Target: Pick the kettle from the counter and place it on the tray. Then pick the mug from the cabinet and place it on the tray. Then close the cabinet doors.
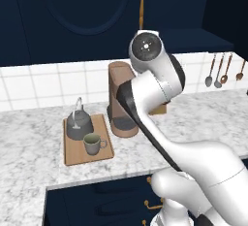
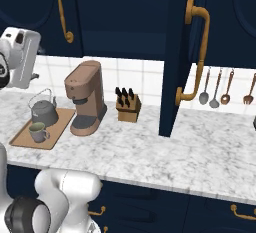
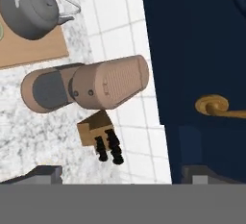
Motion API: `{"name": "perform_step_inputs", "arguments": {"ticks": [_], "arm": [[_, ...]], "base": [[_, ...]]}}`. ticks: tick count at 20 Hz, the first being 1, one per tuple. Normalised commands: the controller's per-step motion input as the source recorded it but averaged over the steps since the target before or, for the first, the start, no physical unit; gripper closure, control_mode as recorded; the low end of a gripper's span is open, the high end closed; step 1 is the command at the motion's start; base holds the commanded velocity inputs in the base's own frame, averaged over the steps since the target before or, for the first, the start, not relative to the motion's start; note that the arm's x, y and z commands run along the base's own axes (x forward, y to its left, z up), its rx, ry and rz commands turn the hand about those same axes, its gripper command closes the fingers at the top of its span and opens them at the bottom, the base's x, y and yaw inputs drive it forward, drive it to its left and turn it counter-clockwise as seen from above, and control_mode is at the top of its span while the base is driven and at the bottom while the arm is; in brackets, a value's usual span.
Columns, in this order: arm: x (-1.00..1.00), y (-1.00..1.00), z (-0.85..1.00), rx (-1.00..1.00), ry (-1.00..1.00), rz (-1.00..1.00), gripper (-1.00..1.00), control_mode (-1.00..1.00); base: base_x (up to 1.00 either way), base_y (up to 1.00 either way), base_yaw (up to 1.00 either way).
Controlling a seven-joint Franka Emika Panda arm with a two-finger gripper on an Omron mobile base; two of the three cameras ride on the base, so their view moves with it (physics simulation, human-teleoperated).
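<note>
Brown coffee machine stands on bench just right of tray; knife block further right; utensils hang on tiled wall. Open cabinet door juts over bench, brass handle facing out. Tray holds kettle at back, mug in front, close together. Hand tips wide apart, gripping nothing; near door handle, probably.

A tall brown coffee machine stands against white wall tiles. Just beside it sits a small wooden knife block. Farther right, 4 utensils hang on the tiles.
</note>
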Motion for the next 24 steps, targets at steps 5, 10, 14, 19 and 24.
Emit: {"name": "perform_step_inputs", "arguments": {"ticks": [5, 10, 14, 19, 24], "arm": [[-0.71, -0.26, 0.11, 0.30, 0.00, -0.44, -1.00, -1.00], [-0.30, -0.24, 0.00, 0.05, -0.10, -0.11, -1.00, -1.00], [-0.23, -0.16, 0.00, 0.00, -0.12, 0.00, -1.00, -1.00], [-0.24, -0.29, 0.00, 0.00, -0.03, 0.00, -1.00, -1.00], [-0.22, -0.27, 0.00, 0.00, 0.00, 0.00, -1.00, -1.00]], "base": [[0.00, 0.00, 0.00], [0.00, 0.00, 0.00], [0.00, 0.00, 0.00], [0.00, 0.00, 0.00], [0.00, 0.00, 0.00]]}}
